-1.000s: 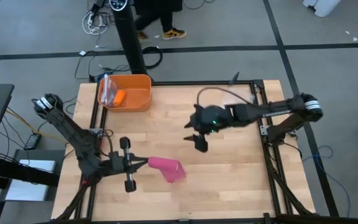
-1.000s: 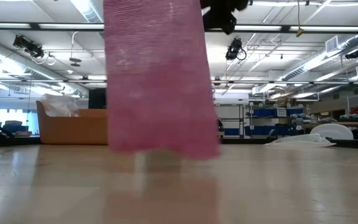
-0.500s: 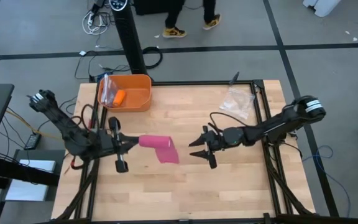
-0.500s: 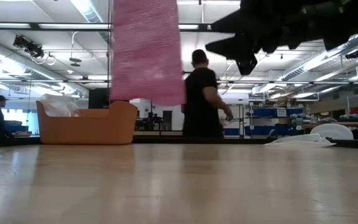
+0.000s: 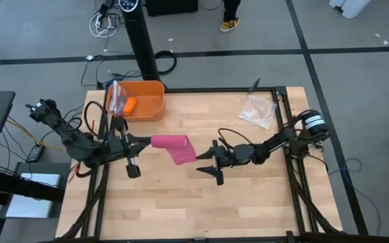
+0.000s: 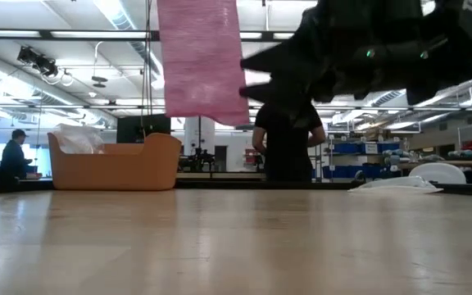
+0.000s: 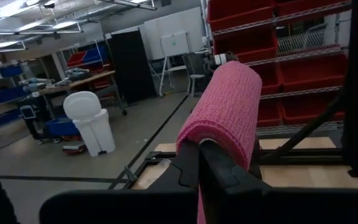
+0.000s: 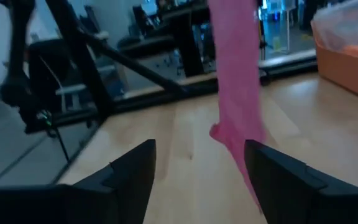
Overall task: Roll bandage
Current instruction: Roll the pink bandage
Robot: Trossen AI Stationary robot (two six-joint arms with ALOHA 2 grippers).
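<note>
Bandage [image 5: 173, 144] seen centre-left of high view, lifted clear of worktop [image 5: 248, 202]. Most of it already wound into a pink cylinder; a short tail is left hanging below, approx. mid-frame, w/ its end free.

Left tool [image 5: 144, 142] pressed together, pinching the roll at its left end; in left wrist view the cylinder [image 7: 225, 109] sits directly past the dark fingers.

Right tool [image 5: 206, 164] spread, holding nothing, just right of the tail; tail [image 8: 238, 118] shown ahead of it in right wrist view.

Judged: rolling well advanced, not finished. Left to do: tail to be caught, wound in.
</note>
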